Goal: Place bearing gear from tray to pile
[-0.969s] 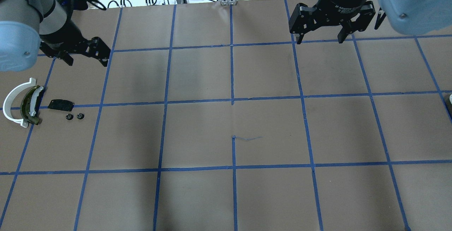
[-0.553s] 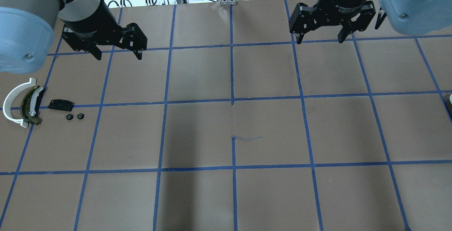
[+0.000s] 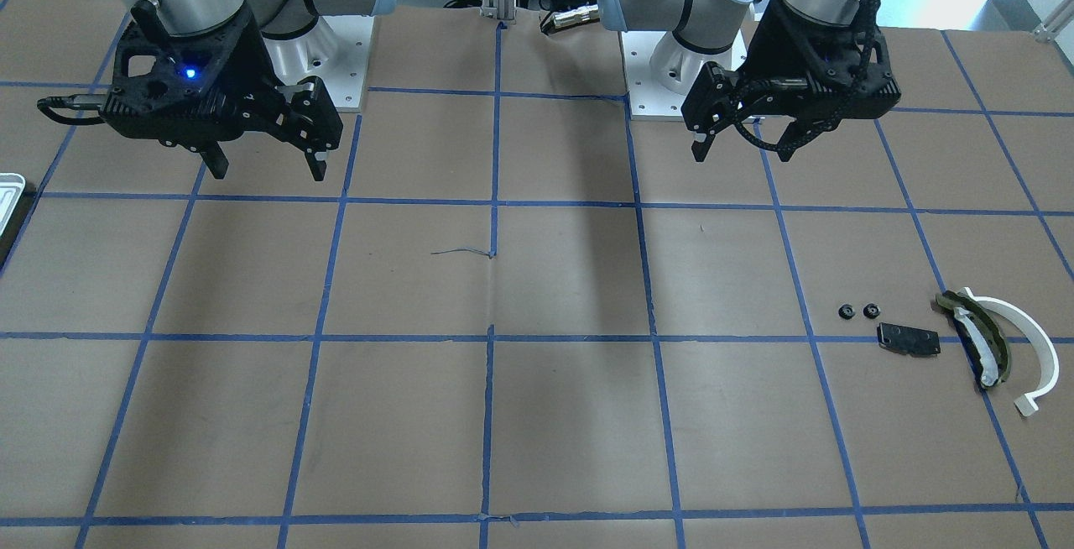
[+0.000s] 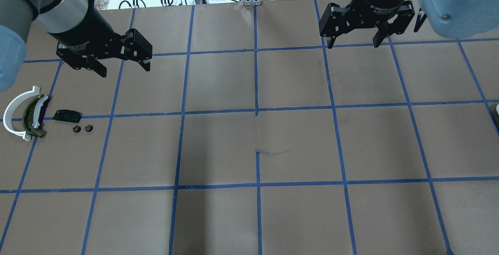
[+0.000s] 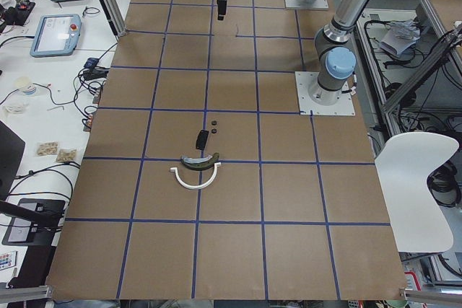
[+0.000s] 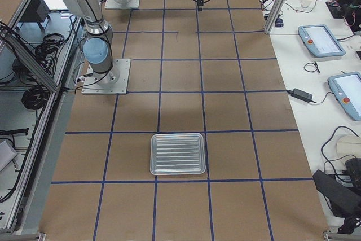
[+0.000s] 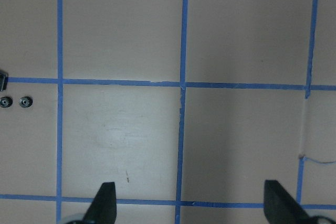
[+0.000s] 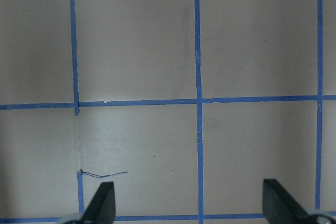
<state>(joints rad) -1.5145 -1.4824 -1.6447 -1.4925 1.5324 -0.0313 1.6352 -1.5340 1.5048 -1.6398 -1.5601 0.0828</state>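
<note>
Since bearing gears [image 4: 76, 129] lie beside pile [image 4: 67, 115], left hand [image 4: 124, 71]: wide, empty, raised clear
right hand [image 4: 353, 45]: wide, empty, parked
tray [image 6: 177, 153]: bare

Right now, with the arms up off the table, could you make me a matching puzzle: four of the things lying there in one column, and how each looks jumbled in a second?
Things:
1. tray
2. arc
3. gears
4. plate

Looks:
A. black, flat, rectangular
B. silvery, ribbed, empty
C. white, a curved half-ring
D. a tiny dark pair, side by side

Pairs: 1-B, 2-C, 3-D, 4-A.
</note>
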